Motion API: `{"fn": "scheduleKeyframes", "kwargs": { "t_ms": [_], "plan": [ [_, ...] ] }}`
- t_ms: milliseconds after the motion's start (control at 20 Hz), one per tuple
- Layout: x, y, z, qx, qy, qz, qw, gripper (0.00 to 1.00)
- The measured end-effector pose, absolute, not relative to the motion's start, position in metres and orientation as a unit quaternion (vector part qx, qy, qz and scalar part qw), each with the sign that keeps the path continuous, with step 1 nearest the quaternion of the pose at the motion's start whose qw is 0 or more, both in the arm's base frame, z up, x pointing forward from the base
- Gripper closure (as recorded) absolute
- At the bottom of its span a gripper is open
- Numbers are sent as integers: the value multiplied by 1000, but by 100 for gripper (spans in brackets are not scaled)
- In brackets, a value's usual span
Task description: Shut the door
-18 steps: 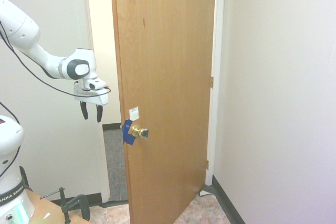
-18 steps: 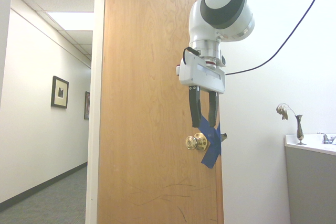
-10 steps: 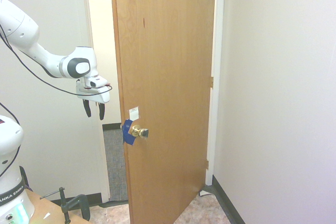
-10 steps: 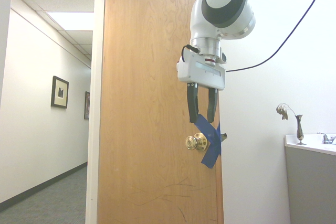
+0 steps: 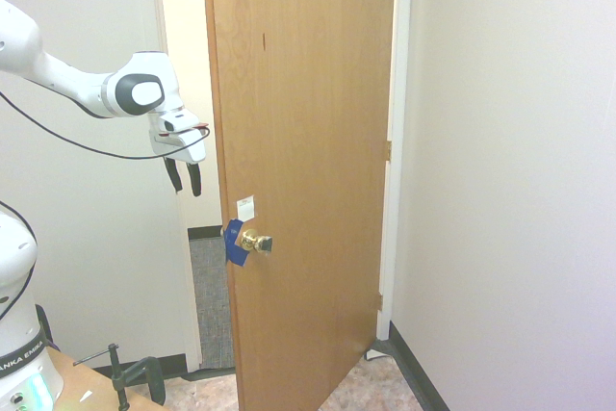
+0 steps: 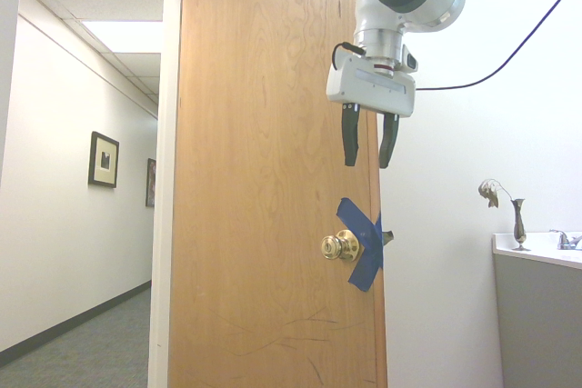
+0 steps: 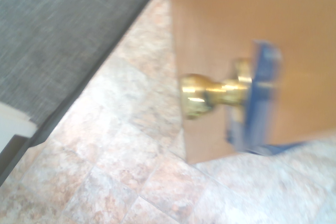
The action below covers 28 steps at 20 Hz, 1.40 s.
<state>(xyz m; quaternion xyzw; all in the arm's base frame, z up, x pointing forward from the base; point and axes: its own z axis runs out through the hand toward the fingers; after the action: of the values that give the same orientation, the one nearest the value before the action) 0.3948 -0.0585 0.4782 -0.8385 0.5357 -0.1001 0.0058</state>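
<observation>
Door ajar — vase holding a drooping stem.

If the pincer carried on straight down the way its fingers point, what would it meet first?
Probably the patterned tile floor; the round brass knob sits off that line, though depth is unclear.

Tall light-brown wooden door, upright, ajar, brass knobs, blue tape, white sticker
</observation>
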Motion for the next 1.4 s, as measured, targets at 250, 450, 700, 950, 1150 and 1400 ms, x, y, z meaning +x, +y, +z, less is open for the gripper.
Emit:
{"fn": "scheduleKeyframes", "kwargs": {
  "t_ms": [250, 450, 700, 950, 1150, 1400],
  "plan": [
    [379, -100, 490, -811, 579, -88, 10, 0],
    [361, -142, 497, -786, 613, -81, 19, 0],
    [337, -191, 498, -759, 646, -77, 25, 0],
    [323, -217, 495, -740, 668, -74, 29, 0],
    [318, -234, 493, -723, 686, -83, 25, 0],
    [332, -262, 472, -685, 719, -116, 19, 0]
  ]
}}
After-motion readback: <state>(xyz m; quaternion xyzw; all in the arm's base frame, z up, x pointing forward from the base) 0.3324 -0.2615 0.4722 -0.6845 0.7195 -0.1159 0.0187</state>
